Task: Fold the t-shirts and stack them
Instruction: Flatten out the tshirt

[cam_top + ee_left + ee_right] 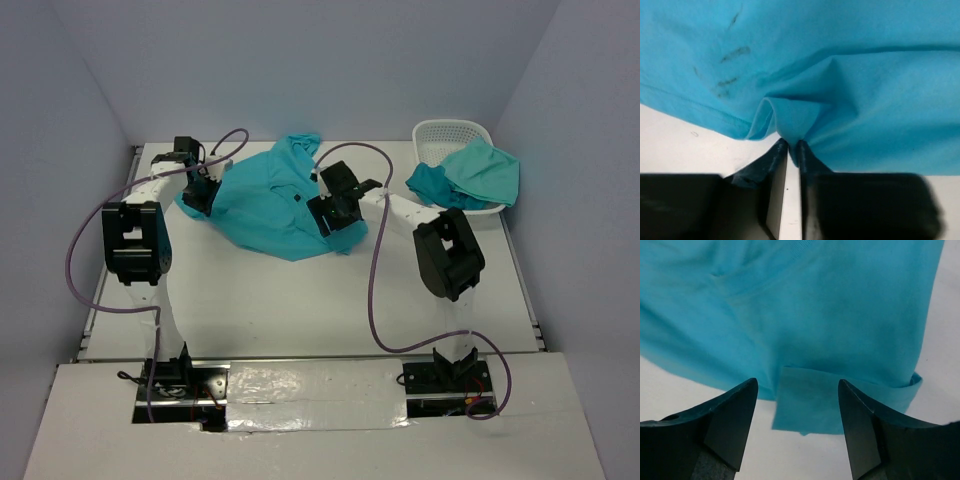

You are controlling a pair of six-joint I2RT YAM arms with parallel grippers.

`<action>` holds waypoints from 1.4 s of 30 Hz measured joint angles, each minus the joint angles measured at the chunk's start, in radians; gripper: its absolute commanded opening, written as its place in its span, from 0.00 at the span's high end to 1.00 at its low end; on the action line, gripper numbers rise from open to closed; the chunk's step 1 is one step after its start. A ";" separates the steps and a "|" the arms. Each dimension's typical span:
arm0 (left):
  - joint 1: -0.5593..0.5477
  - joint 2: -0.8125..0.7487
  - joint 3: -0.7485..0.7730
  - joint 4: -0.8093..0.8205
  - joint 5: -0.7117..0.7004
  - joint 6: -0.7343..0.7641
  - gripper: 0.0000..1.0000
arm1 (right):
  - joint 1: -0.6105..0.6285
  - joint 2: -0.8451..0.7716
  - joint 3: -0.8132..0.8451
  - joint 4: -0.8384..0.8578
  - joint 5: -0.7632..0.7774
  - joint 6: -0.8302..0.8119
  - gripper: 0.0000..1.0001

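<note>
While the crumpled teal t-shirt (268,205) lies bunched toward 12 o'clock on the white worktop (300,300), the work looks to be at the spreading stage that comes before any fold. The left pincer (790,146) sits at the shirt's 9 o'clock edge, its jaws closed to a sliver on a small peak of cloth just inside the hem, so it has a real pinch. The right pincer (797,384) hangs at the shirt's 4 o'clock side with its jaws wide apart and nothing between them; a turned-over flap of fabric lies directly beneath the gap. A second teal shirt (472,172) drapes over the rim of the white basket (450,135) at 2 o'clock, well apart from the first, and no folded stack shows anywhere, so the task seems barely begun. The next move probably calls for the right jaws to drop onto that flap and close, catching one layer rather than a wad, after which both arms could draw apart toward 9 and 3 o'clock to flatten the shirt.
</note>
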 measured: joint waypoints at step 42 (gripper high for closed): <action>-0.296 -0.332 -0.423 0.332 0.059 0.118 0.64 | -0.252 -0.261 -0.077 0.157 -0.361 0.684 1.00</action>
